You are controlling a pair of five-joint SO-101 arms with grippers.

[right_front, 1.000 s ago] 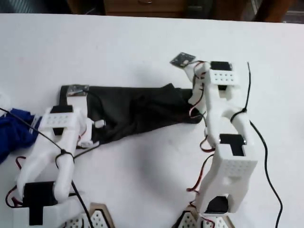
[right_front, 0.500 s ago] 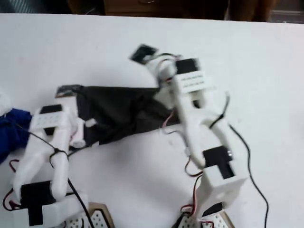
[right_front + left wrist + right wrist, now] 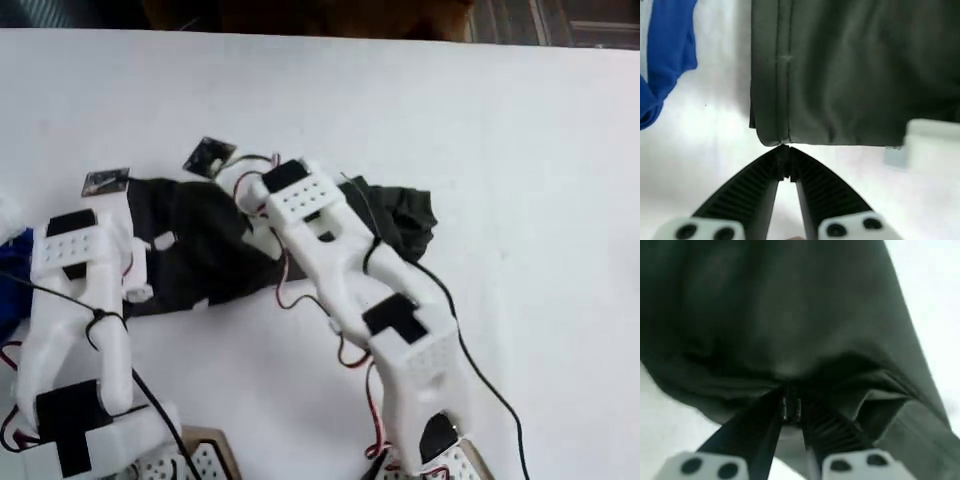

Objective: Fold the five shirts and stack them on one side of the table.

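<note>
A white desk (image 3: pixel 520 150) fills most of the high view, brightly and evenly lit, with only soft shadows on it. Beyond its far edge, at 12 o'clock, stands dark brown wooden furniture (image 3: pixel 300 14). Grey slatted surfaces show at 11 o'clock (image 3: pixel 40 12) and 1 o'clock (image 3: pixel 560 20).

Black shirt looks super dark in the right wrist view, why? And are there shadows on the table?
Right wrist view: the black shirt sits close under the right gripper, darkest in the fold at its tips. High view: bright, even light on the table, with a faint soft shadow beside the right arm. Left wrist view: bright table, no glare.
</note>
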